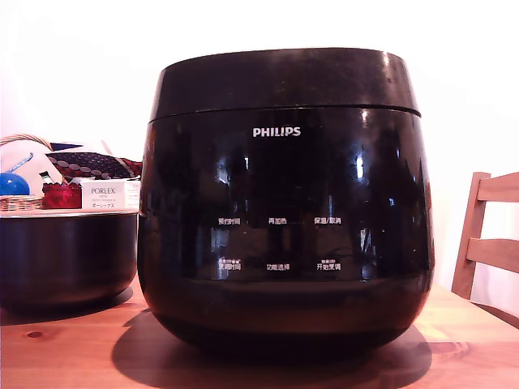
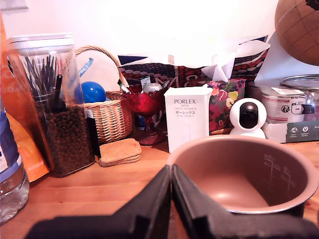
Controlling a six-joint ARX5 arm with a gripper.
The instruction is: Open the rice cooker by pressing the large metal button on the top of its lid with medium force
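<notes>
Jaws: your gripper [image 2: 171, 172] was pinched closed, holding nothing, in front of the pot [image 2: 279, 199].
Cooker: cooker [image 1: 284, 211] sat on the table [image 1: 73, 348], lid [image 1: 284, 77] down.
Risk: button wasn't visible, so you could've pressed off-center and slid.

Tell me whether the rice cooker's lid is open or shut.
Shut. In the exterior view the lid sits flat on the rice cooker, with only a thin seam between them and no inner face showing.
</notes>
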